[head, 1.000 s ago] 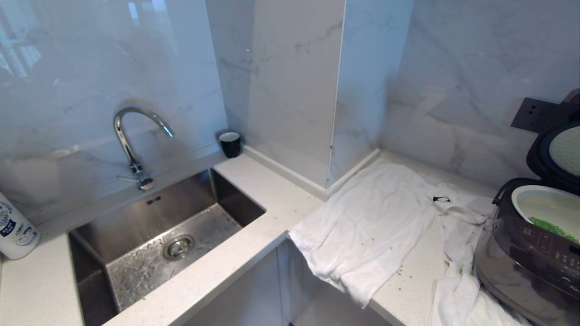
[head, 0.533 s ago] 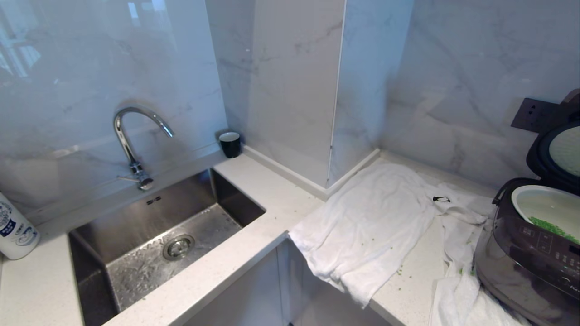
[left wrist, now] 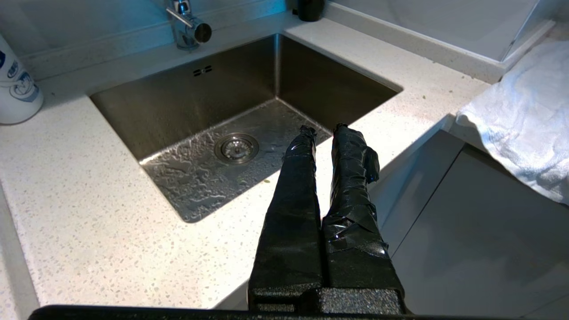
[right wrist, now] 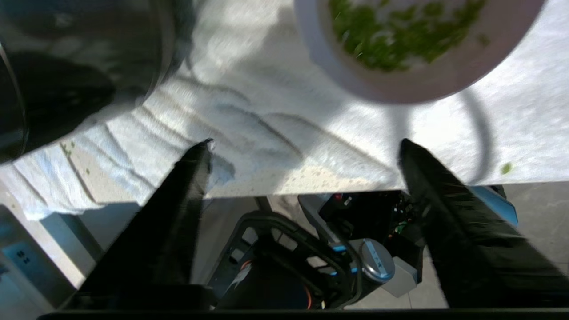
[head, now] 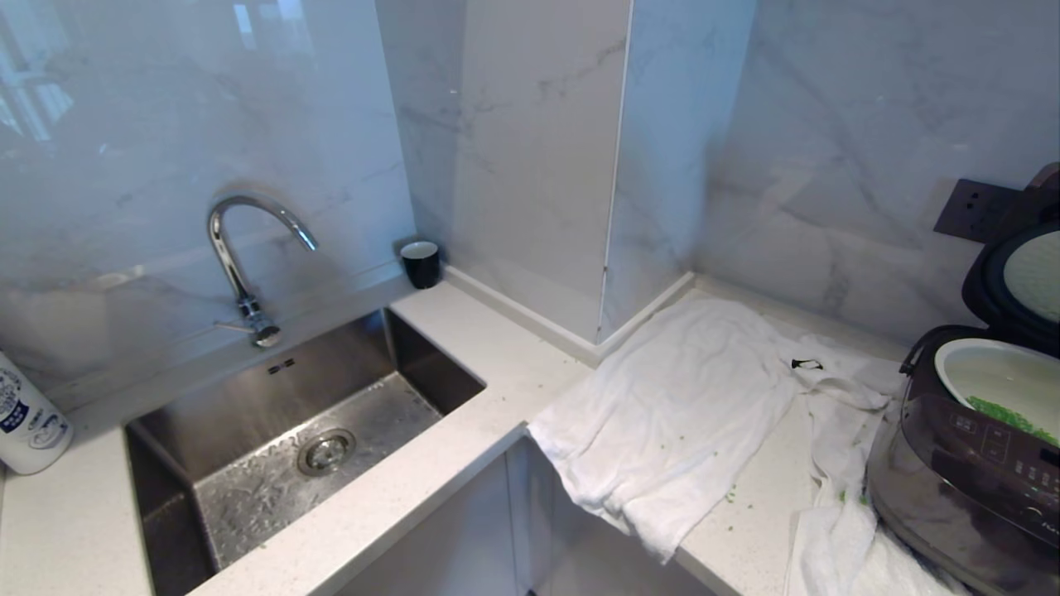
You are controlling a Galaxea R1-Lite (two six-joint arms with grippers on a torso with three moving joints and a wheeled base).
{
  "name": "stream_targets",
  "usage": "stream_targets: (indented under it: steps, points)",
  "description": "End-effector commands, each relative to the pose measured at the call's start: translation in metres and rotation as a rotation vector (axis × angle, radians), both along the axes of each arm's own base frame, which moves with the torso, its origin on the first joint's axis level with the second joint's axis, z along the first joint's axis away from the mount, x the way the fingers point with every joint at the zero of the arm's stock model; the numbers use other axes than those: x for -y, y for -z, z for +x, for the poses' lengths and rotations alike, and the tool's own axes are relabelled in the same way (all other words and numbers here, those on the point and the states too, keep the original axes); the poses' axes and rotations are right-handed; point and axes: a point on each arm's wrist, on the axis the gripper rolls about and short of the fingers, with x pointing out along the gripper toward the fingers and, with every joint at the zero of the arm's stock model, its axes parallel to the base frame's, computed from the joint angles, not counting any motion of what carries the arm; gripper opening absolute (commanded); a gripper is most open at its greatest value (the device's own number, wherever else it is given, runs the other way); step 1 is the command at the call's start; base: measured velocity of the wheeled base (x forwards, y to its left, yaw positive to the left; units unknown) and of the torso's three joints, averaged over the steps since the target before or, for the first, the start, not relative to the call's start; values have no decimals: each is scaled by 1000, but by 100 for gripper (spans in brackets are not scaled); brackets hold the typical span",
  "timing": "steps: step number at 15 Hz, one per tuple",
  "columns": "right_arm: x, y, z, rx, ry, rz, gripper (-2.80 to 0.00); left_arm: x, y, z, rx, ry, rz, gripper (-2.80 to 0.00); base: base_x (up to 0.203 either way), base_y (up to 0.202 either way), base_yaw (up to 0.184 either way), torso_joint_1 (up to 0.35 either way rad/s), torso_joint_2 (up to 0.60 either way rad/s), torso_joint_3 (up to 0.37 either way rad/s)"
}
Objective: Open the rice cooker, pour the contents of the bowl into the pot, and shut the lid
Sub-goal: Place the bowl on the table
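Observation:
The dark rice cooker (head: 969,480) stands at the counter's far right with its lid (head: 981,281) raised. Its white pot (head: 969,364) is uncovered and has green bits lying in it. In the right wrist view a pale bowl (right wrist: 400,91) with green bits rests on the white towel (right wrist: 275,102), beside the cooker (right wrist: 66,66). My right gripper (right wrist: 304,144) hangs open over the counter's edge, a little short of the bowl, with nothing between its fingers. My left gripper (left wrist: 324,129) is shut and empty, parked over the counter edge by the sink. Neither arm shows in the head view.
A white towel (head: 687,406) drapes over the counter's front edge left of the cooker, with green bits (head: 730,497) scattered near it. The steel sink (head: 348,364), tap (head: 240,248), black cup (head: 421,263) and a white bottle (head: 25,422) lie to the left. A wall socket (head: 973,211) sits behind the cooker.

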Motion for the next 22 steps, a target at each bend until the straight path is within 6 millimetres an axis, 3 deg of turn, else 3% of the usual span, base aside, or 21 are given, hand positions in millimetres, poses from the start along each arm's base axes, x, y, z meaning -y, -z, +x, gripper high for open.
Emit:
stream_targets:
  steps: [1,7,14,22]
  points:
    - [-19,-8,9,0,-32,-20,-280,0,0,0,0,-1,-2,-280,0,0,0,0,0,0]
    - [-58,-23,33,10,-145,-18,-280,0,0,0,0,-1,0,-280,0,0,0,0,0,0]
    - [-125,-38,65,64,-405,-5,-280,0,0,0,0,0,-2,-280,0,0,0,0,0,0]
    - [-160,-46,98,154,-724,29,-280,0,0,0,0,0,-2,-280,0,0,0,0,0,0]
